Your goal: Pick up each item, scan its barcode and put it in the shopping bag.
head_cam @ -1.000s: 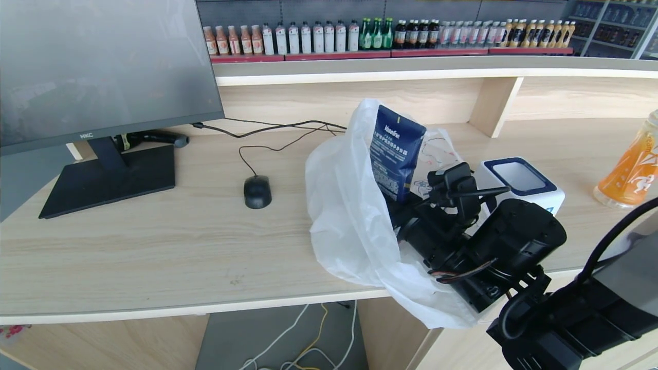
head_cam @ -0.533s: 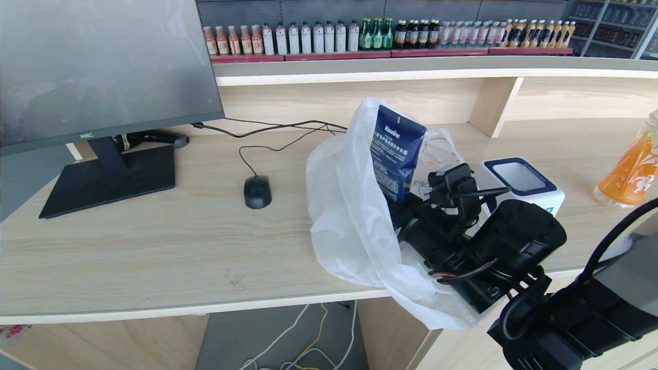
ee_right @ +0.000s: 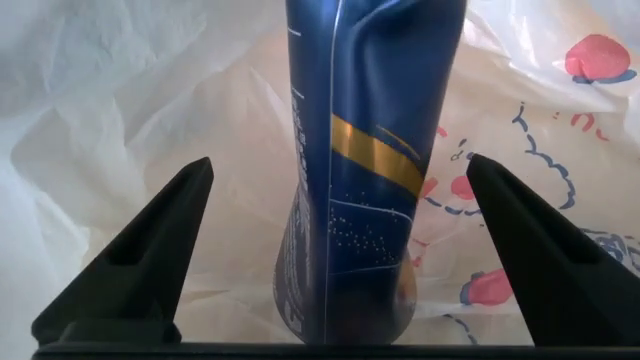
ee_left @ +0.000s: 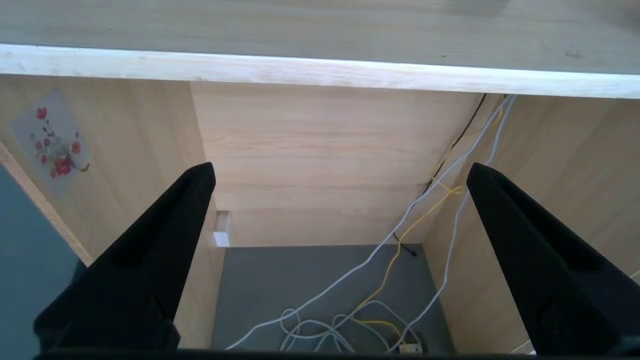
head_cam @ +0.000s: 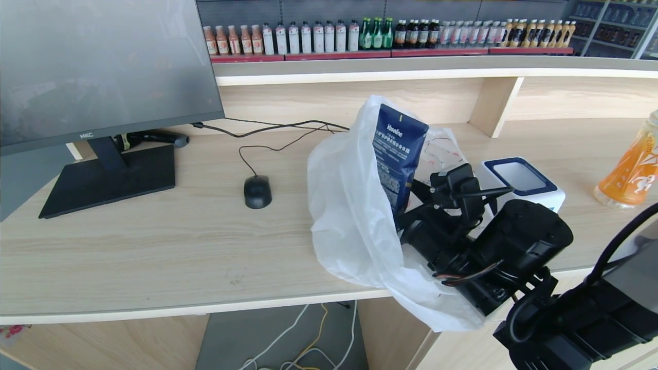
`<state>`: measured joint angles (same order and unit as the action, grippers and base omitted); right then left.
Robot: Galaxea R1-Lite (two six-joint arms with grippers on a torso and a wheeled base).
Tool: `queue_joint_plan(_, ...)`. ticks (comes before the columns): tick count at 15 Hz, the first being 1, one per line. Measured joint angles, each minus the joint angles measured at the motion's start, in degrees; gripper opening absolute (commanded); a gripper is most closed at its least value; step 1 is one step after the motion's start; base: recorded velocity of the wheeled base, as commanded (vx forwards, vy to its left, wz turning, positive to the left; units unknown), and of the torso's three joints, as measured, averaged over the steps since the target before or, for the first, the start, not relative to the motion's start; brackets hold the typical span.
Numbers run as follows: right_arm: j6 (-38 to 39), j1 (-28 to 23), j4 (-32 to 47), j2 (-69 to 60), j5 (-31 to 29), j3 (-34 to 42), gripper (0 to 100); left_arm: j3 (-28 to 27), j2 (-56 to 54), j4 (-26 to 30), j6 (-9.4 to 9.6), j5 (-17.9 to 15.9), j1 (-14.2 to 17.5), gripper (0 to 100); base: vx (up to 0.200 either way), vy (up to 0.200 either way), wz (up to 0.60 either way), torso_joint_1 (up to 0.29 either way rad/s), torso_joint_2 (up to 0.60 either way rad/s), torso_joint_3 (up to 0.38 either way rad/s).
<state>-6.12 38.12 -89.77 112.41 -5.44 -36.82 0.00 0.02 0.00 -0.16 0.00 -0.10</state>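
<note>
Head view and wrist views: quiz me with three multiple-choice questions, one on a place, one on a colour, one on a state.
1. Where is the blue pouch? A. on the scanner B. in the shopping bag C. beside the mouse
2. What colour is the bottle on the counter? A. green B. orange C. clear
3. How is the right hand? A. shut on the pouch B. shut on the bag C. open
Answers: B, the pouch stands among the bag's white folds; B, its body is orange; C, its fingers stand wide apart either side of the pouch, not touching it.
</note>
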Motion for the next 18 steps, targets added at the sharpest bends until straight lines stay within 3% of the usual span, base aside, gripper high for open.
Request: queue_joint_plan(18,0.0,0.2,-0.2,-18.4,0.0,13.1,100,0.0,0.0,0.0,0.00,0.0,0.0,100,0.000,0.000,0.00,0.000,0.00,0.000)
